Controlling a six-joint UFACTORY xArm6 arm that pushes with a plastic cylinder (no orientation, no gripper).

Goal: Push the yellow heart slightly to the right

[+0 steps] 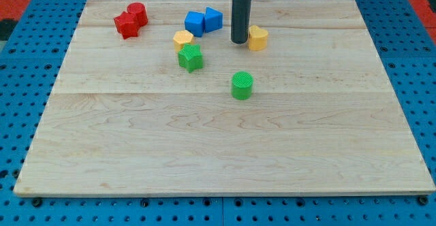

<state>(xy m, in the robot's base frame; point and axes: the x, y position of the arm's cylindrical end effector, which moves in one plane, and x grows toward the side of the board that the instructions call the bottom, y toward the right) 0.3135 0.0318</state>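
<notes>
The yellow heart lies near the top middle of the wooden board. My tip stands on the board just left of the heart, touching or nearly touching its left side. The dark rod rises straight up out of the view's top.
A yellow hexagon-like block and a green star-like block lie left of my tip. Two blue blocks sit above them. Two red blocks lie at the top left. A green cylinder lies below my tip.
</notes>
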